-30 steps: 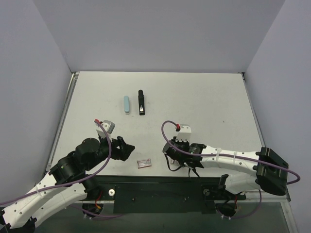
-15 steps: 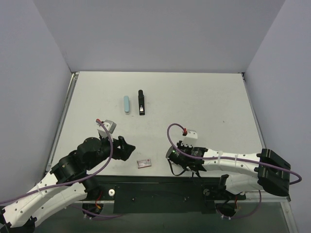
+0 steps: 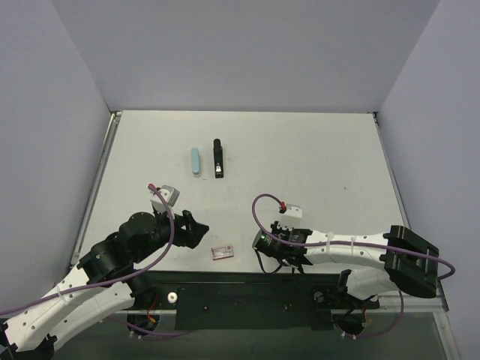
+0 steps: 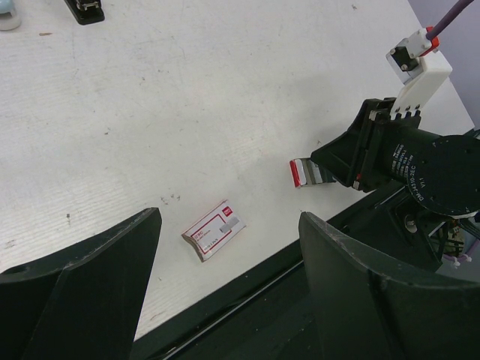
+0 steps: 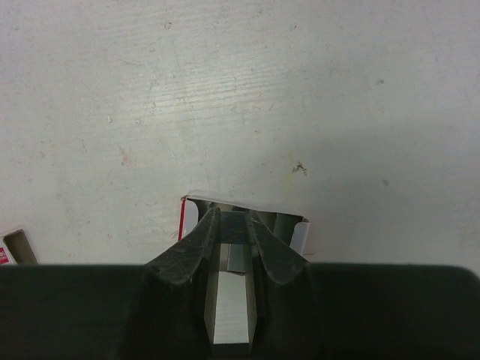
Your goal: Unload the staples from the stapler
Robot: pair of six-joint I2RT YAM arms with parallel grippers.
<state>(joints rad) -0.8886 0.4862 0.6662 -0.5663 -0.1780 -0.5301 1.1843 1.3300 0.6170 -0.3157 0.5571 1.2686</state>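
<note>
The right gripper is seen clamped narrowly on a silver staple strip by the tabletop's near edge. The left gripper is spread wide and empty.

The stapler is black and slim, lying flat on the far left part of the table, its length running away from the arms. A silvery strip of staples sits pinched in the right gripper — fingertips right at an open red-and-white staple tray. A small red-and-white staple box lies flat near the near edge, apart from the tray
</note>
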